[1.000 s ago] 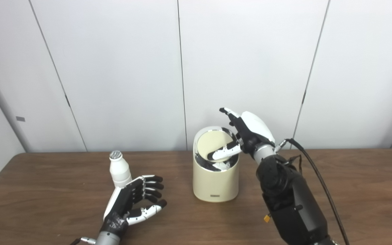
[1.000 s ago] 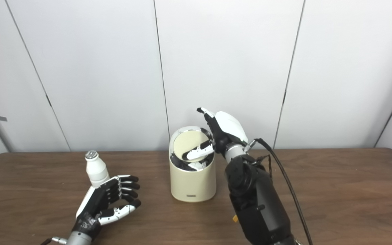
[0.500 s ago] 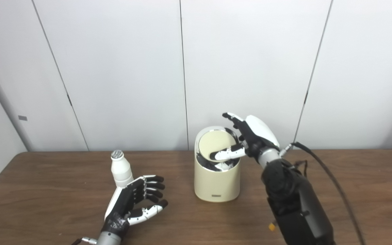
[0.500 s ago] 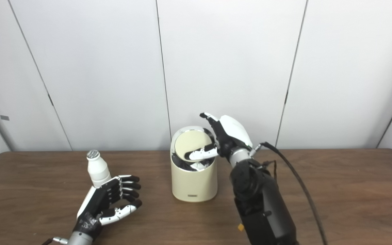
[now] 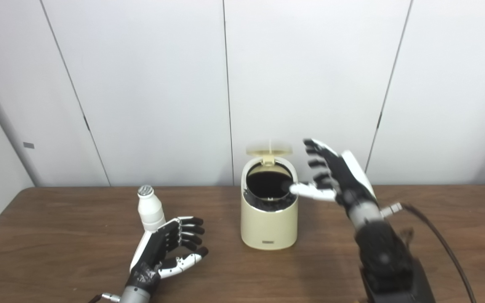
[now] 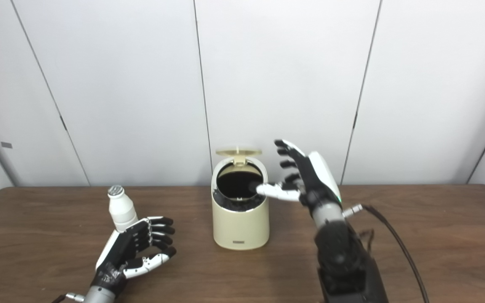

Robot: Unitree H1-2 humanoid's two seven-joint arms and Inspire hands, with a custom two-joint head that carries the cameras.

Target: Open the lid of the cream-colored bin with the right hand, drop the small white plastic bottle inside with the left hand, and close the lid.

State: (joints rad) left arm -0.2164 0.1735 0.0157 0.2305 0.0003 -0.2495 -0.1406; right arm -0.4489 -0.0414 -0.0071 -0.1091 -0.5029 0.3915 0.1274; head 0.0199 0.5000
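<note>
While the lid [image 5: 269, 148] stands raised at the bin's 12 o'clock edge, the cream bin [image 5: 269, 223] sits open on the surface [image 5: 57, 252]. At its 3 o'clock, the right hand [image 5: 335, 176] hangs spread, holding nothing. At 9 o'clock, the white bottle [image 5: 150, 209] stands upright just behind the left hand [image 5: 164, 248], half-curled and empty.

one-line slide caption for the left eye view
Cream-colored bin with lid up, open right hand beside it, small white plastic bottle untouched.
</note>
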